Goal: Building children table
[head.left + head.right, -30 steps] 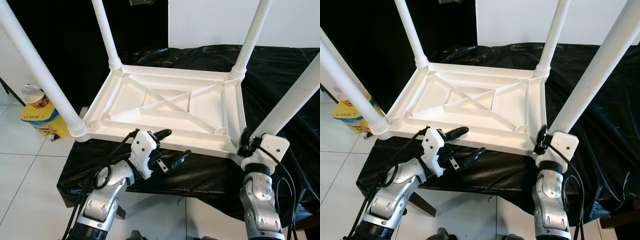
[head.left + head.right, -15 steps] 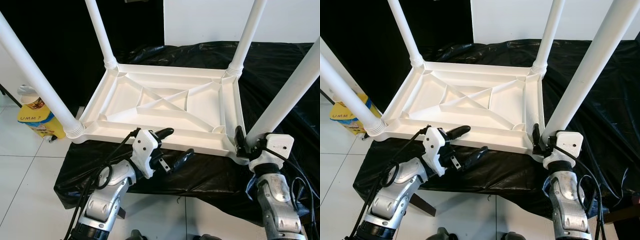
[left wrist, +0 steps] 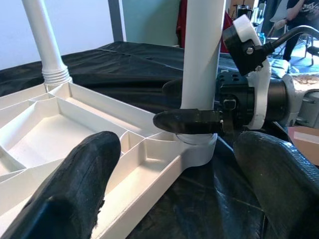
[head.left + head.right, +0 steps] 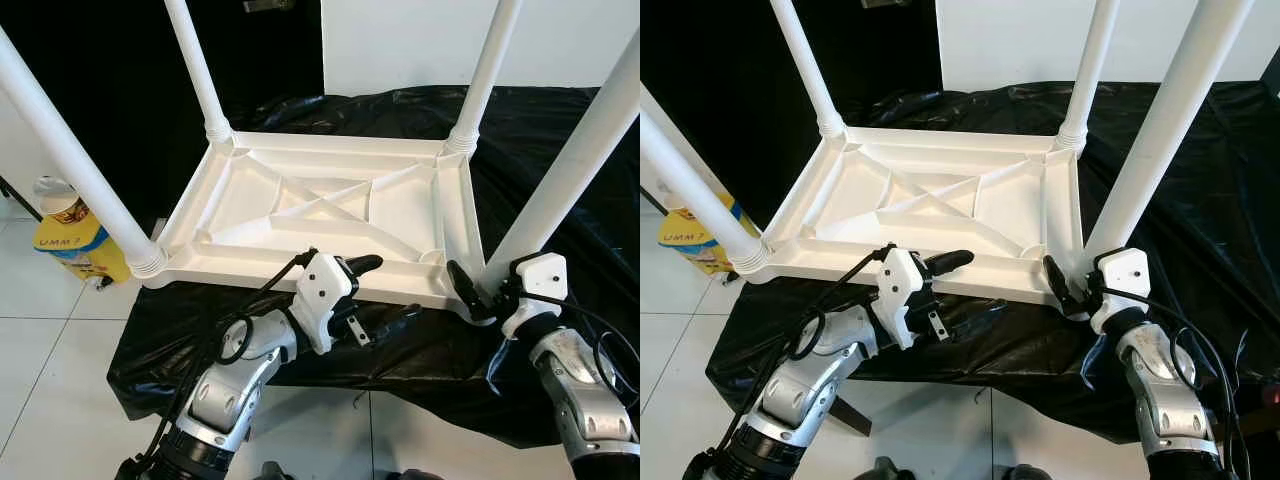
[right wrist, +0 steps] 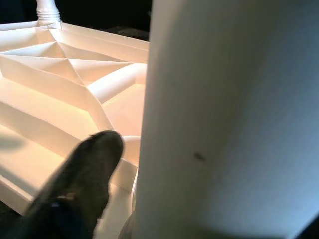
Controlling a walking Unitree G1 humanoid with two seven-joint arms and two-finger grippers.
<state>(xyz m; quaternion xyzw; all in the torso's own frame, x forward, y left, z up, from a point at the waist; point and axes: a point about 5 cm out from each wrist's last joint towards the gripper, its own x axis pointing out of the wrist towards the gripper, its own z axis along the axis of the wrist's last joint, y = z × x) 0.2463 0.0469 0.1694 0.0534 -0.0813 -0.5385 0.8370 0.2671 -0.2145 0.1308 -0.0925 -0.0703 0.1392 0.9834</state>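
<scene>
Left eye view: right tool [image 4: 478, 296] open around near table leg [image 4: 570, 175]; left tool [image 4: 385, 292] spread

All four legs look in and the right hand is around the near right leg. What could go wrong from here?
1. The right hand is open around the near right leg at its base; twisting could cross-thread or loosen it in its socket.
2. The upturned table top overhangs the black-draped surface on the left, so a push may slide it off.
3. The open left hand hovers by the near rim and could snag it.
</scene>
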